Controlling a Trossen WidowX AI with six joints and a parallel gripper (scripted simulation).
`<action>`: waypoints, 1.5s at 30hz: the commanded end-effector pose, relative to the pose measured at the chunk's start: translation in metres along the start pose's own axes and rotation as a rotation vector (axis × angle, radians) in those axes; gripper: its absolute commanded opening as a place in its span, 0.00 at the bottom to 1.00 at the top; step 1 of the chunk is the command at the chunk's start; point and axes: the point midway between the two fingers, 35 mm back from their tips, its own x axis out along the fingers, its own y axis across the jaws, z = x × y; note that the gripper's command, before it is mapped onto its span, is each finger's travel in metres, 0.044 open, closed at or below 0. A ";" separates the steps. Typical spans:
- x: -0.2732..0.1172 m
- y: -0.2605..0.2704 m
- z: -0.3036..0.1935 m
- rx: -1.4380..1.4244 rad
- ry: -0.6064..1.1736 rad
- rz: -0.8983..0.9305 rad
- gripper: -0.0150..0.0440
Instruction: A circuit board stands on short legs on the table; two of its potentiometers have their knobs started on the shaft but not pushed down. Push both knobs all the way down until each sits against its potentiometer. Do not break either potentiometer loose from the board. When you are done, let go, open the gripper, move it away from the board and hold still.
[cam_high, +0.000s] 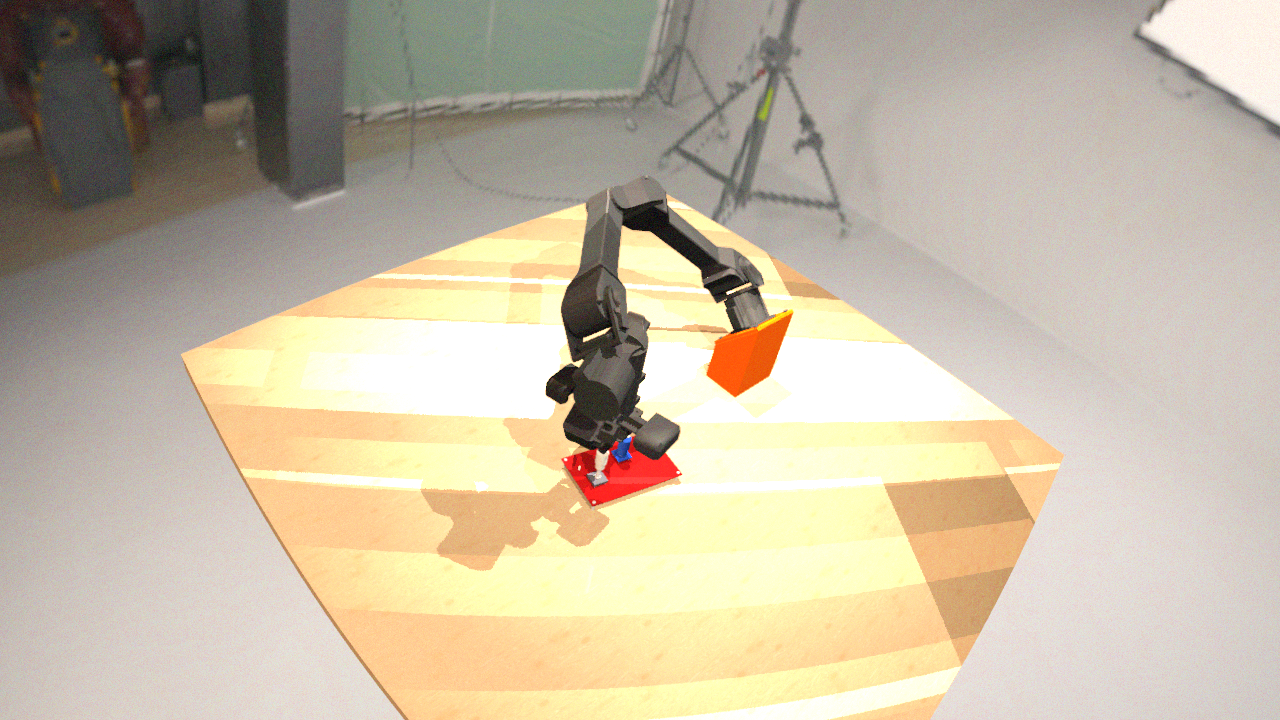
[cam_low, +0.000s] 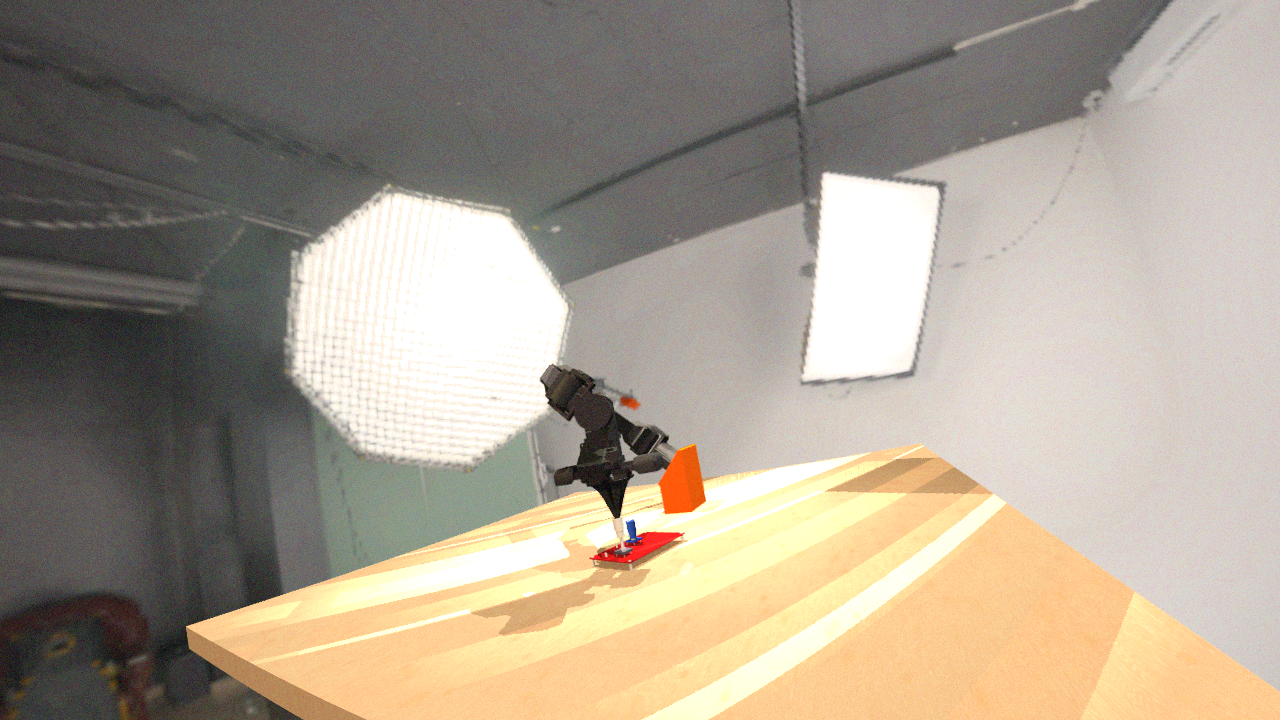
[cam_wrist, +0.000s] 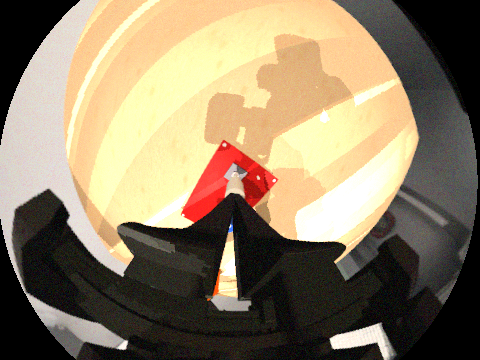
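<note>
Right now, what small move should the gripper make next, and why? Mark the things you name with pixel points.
Probably press gently straight down: the shut gripper (cam_low: 617, 517) (cam_wrist: 234, 198) appears to meet the top of the white knob (cam_high: 601, 462) (cam_low: 618, 530) (cam_wrist: 234, 186), which looks raised above its grey potentiometer (cam_high: 597, 479) (cam_wrist: 235, 172).

on the striped wooden table (cam_high: 716, 573) (cam_low: 805, 608) (cam_wrist: 165, 100) stand a red circuit board (cam_high: 648, 474) (cam_low: 657, 539) (cam_wrist: 207, 187) and an orange angular block (cam_high: 747, 358) (cam_low: 682, 483).

2 potentiometers (cam_high: 597, 479) (cam_low: 622, 551) (cam_wrist: 235, 173) on board (cam_high: 635, 476) (cam_low: 657, 541) (cam_wrist: 205, 192); board on table (cam_high: 716, 573) (cam_low: 805, 608) (cam_wrist: 165, 100).
</note>
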 end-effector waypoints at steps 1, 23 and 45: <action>0.000 0.000 0.000 -0.003 -0.002 -0.003 0.25; 0.007 0.000 0.000 -0.003 -0.002 -0.004 0.25; 0.017 -0.001 0.000 -0.003 -0.002 -0.004 0.25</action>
